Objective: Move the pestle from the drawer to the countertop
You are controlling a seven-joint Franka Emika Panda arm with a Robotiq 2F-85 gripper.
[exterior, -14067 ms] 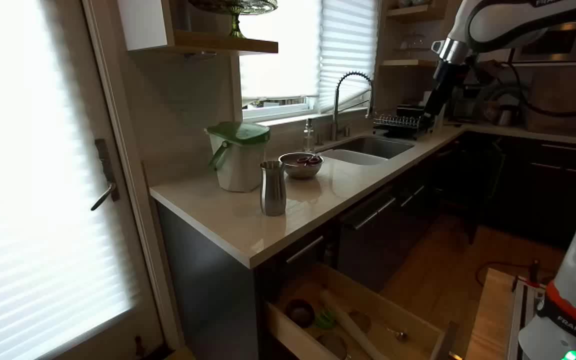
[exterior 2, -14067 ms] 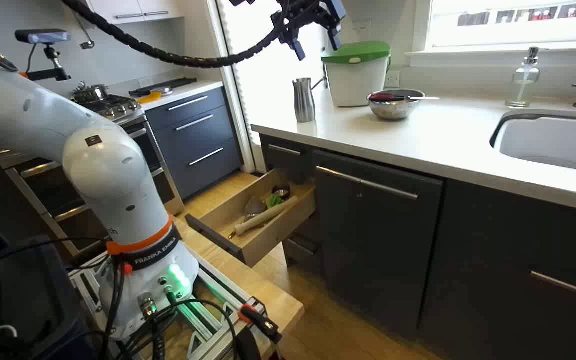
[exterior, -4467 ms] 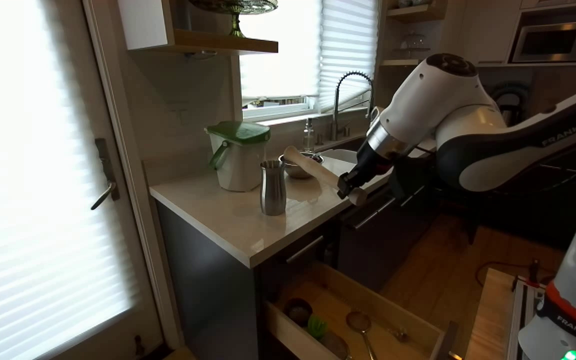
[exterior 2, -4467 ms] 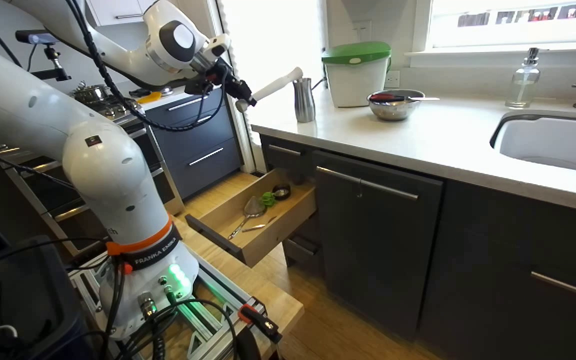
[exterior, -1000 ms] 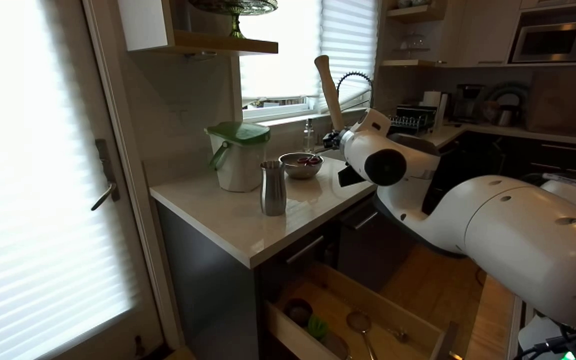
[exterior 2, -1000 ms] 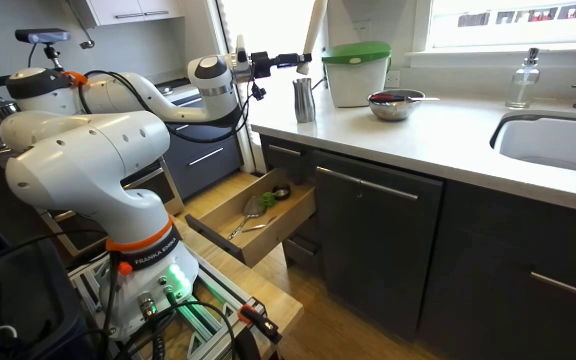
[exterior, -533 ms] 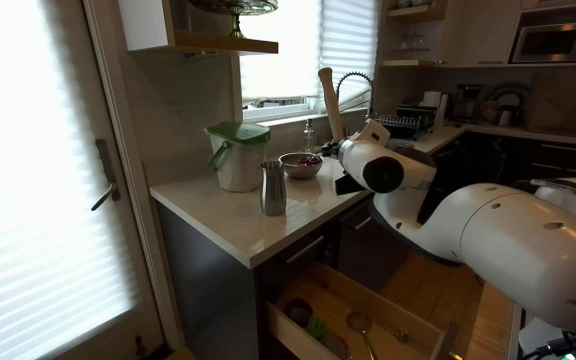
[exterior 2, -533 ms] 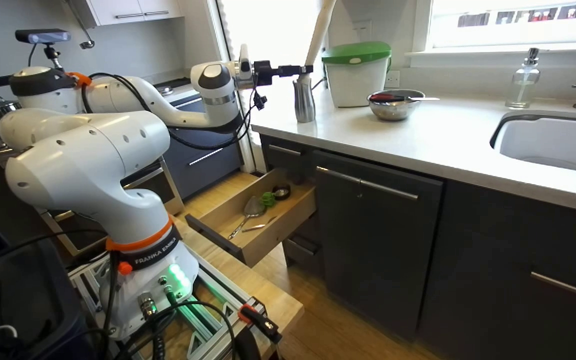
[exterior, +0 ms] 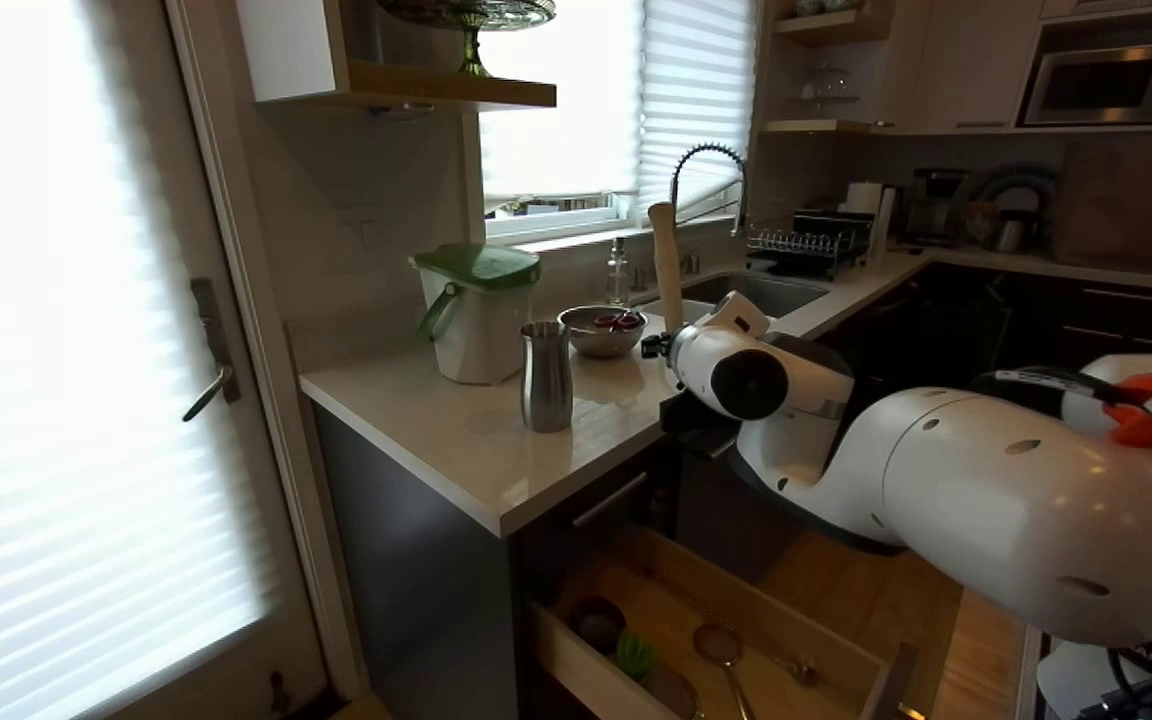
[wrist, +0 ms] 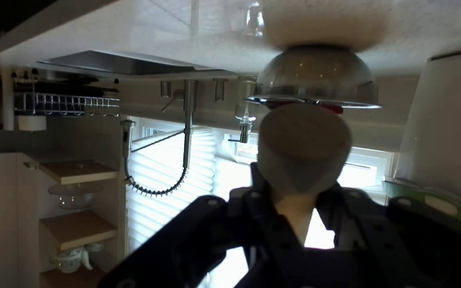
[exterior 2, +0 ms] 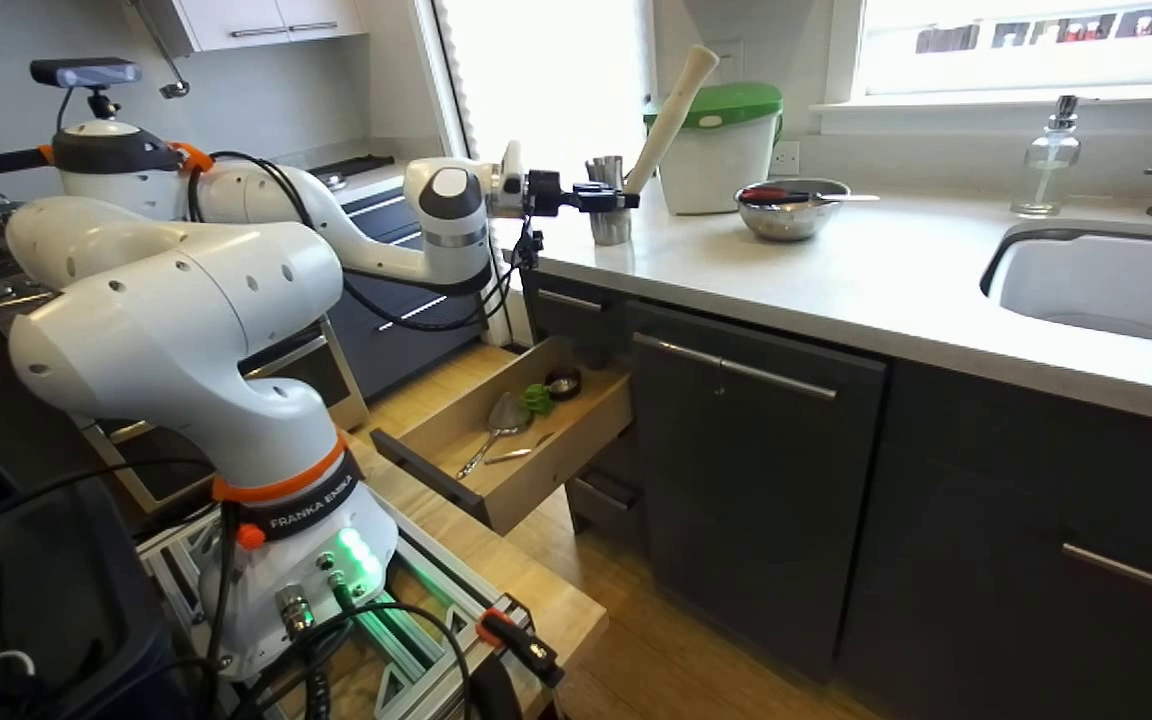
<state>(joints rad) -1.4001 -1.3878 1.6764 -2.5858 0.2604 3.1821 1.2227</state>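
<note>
Steel cup partly hidden by claw; pestle blurred in wrist view; apparent cake stand cropped above.

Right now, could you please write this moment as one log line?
gripper: shut on pestle | pestle: tilted, contact with countertop unclear | drawer: open | steel cup: upright on countertop | release: not yet

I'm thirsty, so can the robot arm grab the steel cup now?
Probably not: its gripper is shut on the pestle. If that were put down, the cup, upright on the countertop, looks reachable.
</note>
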